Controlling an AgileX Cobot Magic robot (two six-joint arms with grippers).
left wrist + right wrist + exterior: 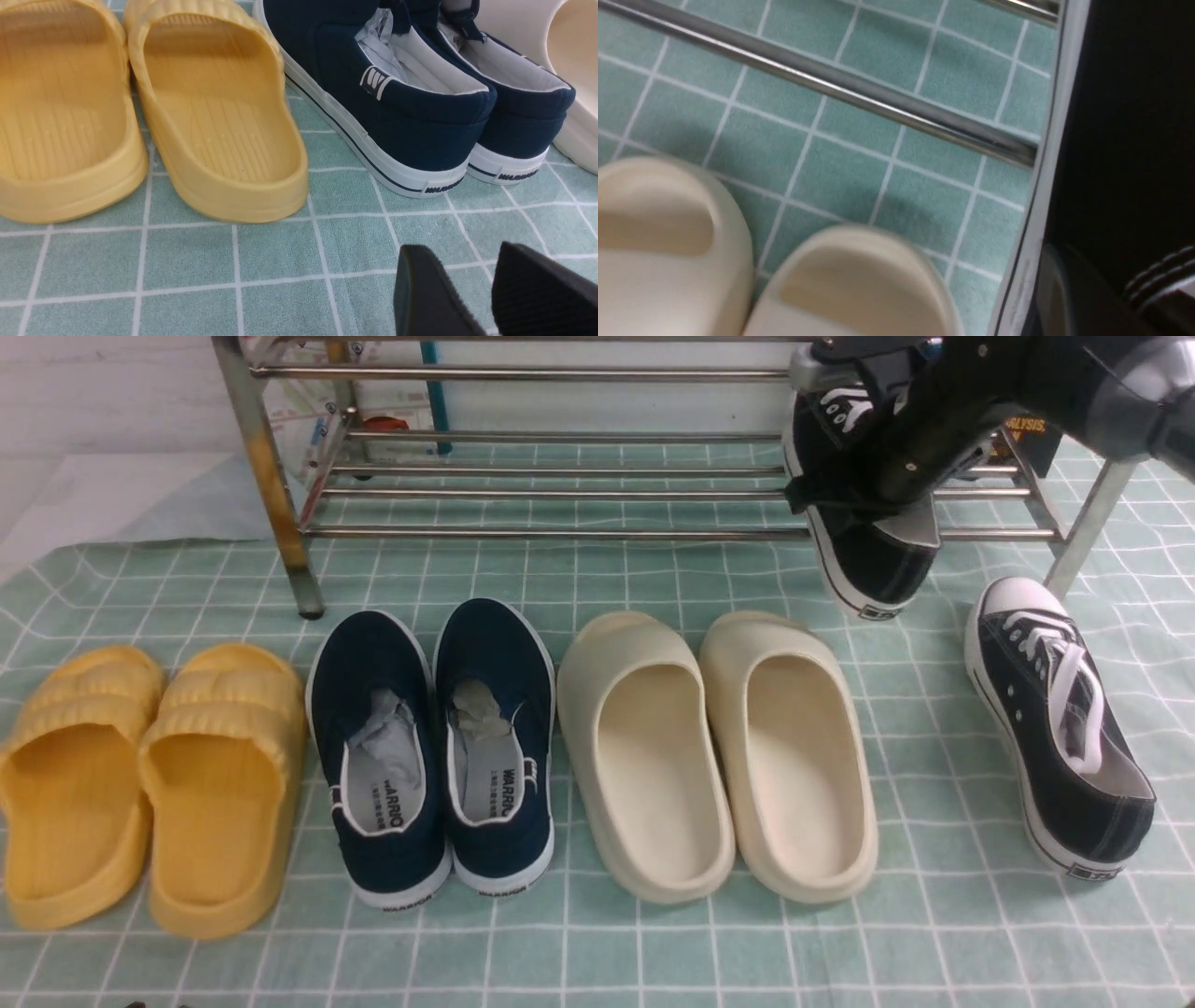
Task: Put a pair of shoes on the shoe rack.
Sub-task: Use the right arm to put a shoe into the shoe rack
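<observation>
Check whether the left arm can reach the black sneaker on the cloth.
Doubtful: its jaws sit by the yellow slides, and the sneaker lies far right, beyond the navy slip-ons and cream slides.

Soft, even light brightens all 3 views with faint shadows; the right wrist view's cream slides (859, 280) are blurred.

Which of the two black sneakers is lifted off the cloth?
The sneaker in the right gripper, hanging heel-down at the shoe rack's right end. The other sneaker rests on the cloth, right of the cream slides.
</observation>
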